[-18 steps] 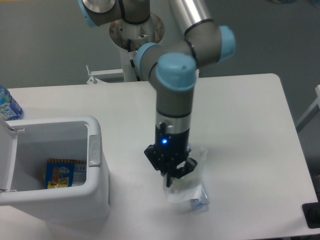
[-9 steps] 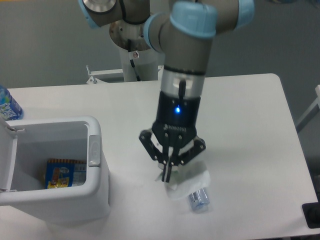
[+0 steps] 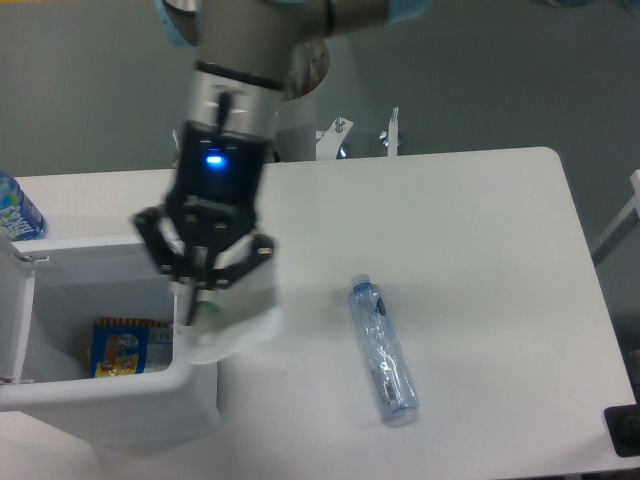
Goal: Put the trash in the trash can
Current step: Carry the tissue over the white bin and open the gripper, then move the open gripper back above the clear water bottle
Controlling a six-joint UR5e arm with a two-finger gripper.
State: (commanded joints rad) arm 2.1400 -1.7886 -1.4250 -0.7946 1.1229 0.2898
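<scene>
The claw [image 3: 200, 296] grips the white wrapper [image 3: 235, 322] above the right rim of the trash can [image 3: 110, 405]. The clear bottle [image 3: 383, 350] lies on the desk [image 3: 480, 250], well apart.

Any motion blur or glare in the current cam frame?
Fixed camera: the arm and claw are smeared by motion, as is the white wrapper it holds; the clear bottle and trash can stay fairly sharp; no strong glare, only soft shadows.

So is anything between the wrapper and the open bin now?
Nothing visible. The gripper holds the white wrapper over the near rim of the trash can, whose opening is uncovered beside it.
</scene>
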